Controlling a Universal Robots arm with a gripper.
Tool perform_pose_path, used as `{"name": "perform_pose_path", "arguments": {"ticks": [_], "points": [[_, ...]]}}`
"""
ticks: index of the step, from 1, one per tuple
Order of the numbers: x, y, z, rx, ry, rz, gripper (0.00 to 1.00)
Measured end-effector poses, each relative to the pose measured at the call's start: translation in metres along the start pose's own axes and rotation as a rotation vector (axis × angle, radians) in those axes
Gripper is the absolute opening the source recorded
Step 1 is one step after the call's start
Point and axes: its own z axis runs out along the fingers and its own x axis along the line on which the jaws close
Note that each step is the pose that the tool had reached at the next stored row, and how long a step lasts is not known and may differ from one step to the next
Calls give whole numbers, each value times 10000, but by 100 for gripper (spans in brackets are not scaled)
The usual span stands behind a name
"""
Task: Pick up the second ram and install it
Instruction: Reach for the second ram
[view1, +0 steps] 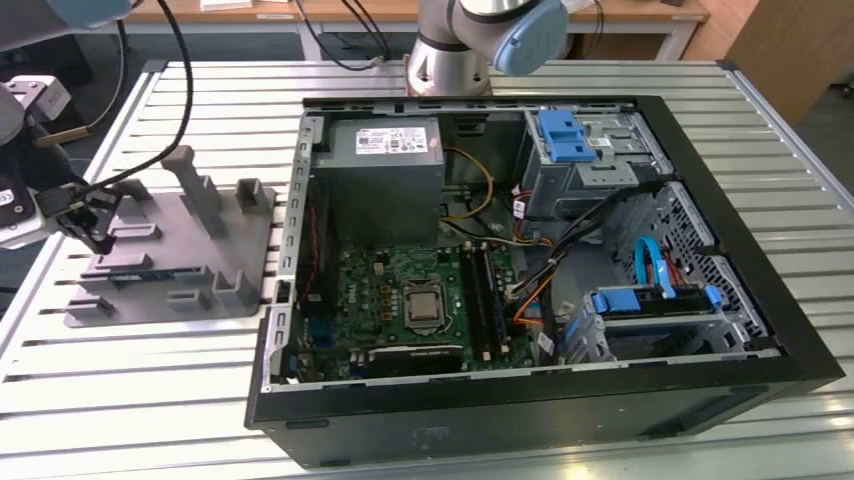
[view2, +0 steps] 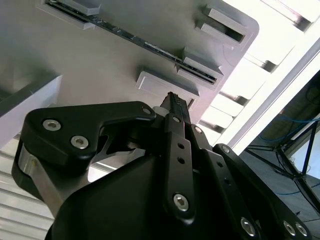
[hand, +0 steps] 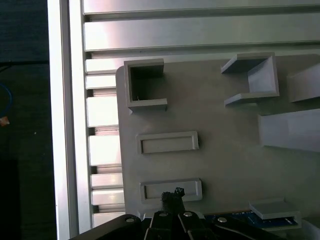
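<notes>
Gripper hangs over the grey holder tray at the exterior view's left, well apart from the open computer case. Fingers drawn narrow, tips together, nothing between them in both wrist views. The second ram lies seated in the tray, near the fingertips; its blue-green edge shows beside them. Contact with the tray: cannot tell.

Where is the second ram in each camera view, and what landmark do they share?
Exterior view: the second ram lies low in the grey holder tray.
Second wrist view: the ram runs edge-on through the tray's slotted blocks.
First wrist view: the ram, blue-green, beside a tray block.
Shared landmark: the tray.
</notes>
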Motion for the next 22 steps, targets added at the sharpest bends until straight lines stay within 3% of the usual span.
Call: {"name": "perform_pose_path", "arguments": {"ticks": [4,10,18,22], "points": [[-14,2,3,5,-4,-1,10],[-183,14,0,29,58,2,10],[-209,19,-150,46,59,3,10],[-220,-60,-160,45,71,2,10]]}}
